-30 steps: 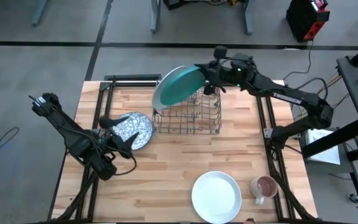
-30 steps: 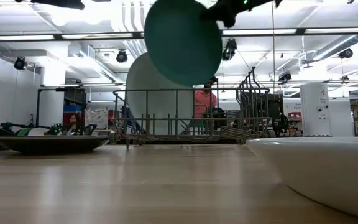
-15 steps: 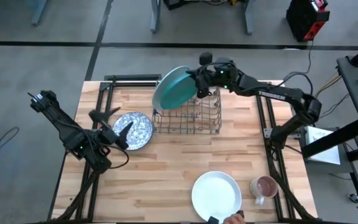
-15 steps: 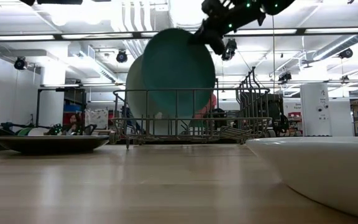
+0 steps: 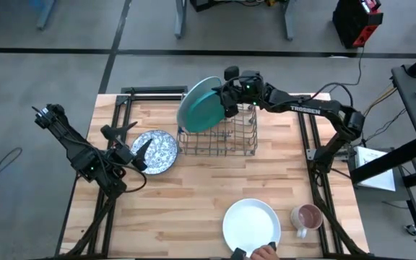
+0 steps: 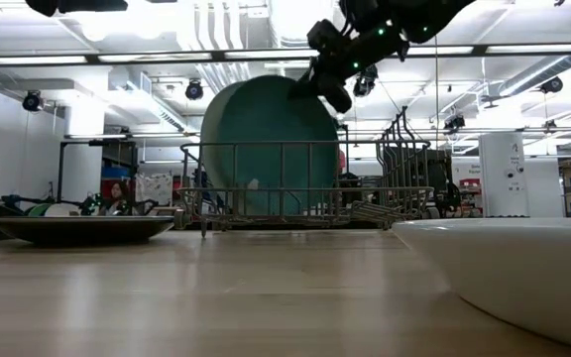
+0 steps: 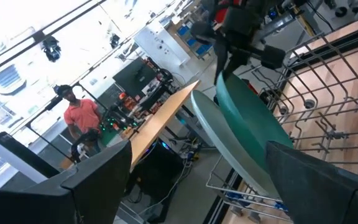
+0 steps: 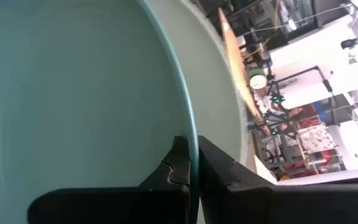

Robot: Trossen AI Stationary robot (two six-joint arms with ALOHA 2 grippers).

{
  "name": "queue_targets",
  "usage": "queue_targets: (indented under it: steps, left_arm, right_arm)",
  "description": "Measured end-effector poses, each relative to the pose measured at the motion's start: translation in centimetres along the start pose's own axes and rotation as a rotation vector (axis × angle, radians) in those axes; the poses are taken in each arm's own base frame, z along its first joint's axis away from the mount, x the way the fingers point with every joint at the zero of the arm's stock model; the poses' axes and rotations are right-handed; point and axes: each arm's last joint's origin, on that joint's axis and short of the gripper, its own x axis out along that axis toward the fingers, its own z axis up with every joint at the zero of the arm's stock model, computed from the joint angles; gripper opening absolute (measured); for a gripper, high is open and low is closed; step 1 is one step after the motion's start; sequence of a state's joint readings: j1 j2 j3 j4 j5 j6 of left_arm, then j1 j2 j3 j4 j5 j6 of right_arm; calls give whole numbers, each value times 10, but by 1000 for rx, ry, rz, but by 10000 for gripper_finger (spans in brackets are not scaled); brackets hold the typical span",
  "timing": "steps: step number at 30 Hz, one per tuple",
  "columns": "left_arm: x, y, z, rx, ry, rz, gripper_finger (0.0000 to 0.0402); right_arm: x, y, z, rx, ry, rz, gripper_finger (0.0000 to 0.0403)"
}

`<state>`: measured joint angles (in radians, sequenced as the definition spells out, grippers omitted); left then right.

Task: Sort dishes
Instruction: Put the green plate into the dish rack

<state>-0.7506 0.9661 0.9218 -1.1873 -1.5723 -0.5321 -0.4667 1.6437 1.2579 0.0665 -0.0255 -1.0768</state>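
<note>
On the wooden slatted table (image 5: 193, 195), the right gripper (image 5: 226, 101) clenches the rim of the large round dark teal-green plate (image 5: 206, 107), its two dark fingers (image 8: 178, 167) pinched either side of the thin edge in the right wrist view. That plate stands on edge in the silver metal wire rack (image 5: 226, 133), which sits at about twelve o'clock from the table's middle; the plate leans at the rack's nine o'clock end, touching the large round pale mint plate (image 5: 188, 97) that stands just behind it, toward ten o'clock. In the low view the teal plate (image 6: 271, 144) hides nearly all of the mint one, and its lower part sits down among the rack's wires (image 6: 305, 193). The left gripper (image 5: 125, 141) hangs with its fingers spread wide apart, grasping nothing, just at the nine o'clock side of the smaller round blue-and-white speckled dish (image 5: 159, 150), which lies flat on the table at about ten o'clock from the middle, beside the rack. The large round white plate (image 5: 251, 225) lies flat near the table's six o'clock edge, where a person's fingertips (image 5: 264, 251) show at its rim. A round pinkish ceramic mug (image 5: 307, 217) stands just beside the white plate, at its three o'clock side.
</note>
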Motion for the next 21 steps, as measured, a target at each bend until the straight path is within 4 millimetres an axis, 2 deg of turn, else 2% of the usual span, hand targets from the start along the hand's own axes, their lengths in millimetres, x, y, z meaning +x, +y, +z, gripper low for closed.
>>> queue_targets:
  steps: [10,21]
  left_arm:
    - [0,1,0,-7,1,1,355]
    - [0,1,0,-7,1,1,355]
  right_arm:
    - [8,6,-4,7,16,13,9]
    - [8,4,-2,70,12,18,62]
